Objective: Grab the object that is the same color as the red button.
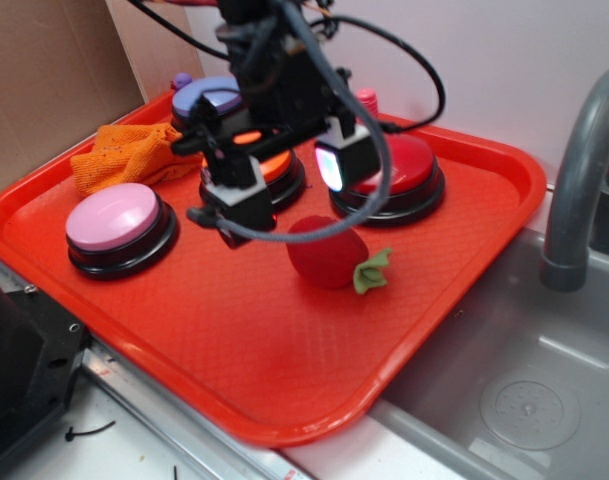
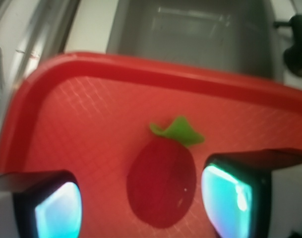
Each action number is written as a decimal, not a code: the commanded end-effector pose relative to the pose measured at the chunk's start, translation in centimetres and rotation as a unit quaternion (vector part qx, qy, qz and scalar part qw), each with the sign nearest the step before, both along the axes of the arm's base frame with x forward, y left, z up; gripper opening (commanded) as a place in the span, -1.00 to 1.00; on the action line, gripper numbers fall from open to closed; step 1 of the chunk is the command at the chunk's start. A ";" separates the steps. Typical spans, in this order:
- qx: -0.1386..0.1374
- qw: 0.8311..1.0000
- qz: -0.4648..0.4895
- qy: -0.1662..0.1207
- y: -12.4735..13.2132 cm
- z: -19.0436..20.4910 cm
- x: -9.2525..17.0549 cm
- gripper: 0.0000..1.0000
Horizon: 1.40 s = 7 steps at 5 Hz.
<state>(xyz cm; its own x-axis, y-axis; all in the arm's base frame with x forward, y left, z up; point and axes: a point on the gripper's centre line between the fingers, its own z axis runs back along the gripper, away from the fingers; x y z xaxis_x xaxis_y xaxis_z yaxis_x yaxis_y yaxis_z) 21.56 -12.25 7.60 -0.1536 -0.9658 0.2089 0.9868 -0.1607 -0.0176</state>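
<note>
Hovering my open pincer [image 2: 143,203] over the fuzzy red egg-shaped plush fruit [image 2: 161,184]
Its fingers [image 2: 56,210] straddle it at 3 and 9 o'clock, gripping nothing; green leaf at 12; glossy red dome button [image 1: 396,168] stands near on the red plastic tray [image 1: 234,340]

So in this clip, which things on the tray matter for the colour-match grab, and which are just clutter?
Matter:
- red plush fruit, the target
- red button, the colour cue
- hand, open above the fruit

Clutter:
- pink button
- orange button
- purple button
- orange cloth
- tray
- sink
- faucet
</note>
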 end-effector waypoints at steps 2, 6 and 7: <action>0.027 1.000 0.010 0.007 -0.4 -4.0 2.3 1.00; 0.008 0.997 0.071 -0.021 0.3 -0.4 1.3 -1.00; 0.084 0.977 0.194 -0.034 0.6 4.3 -0.4 -1.00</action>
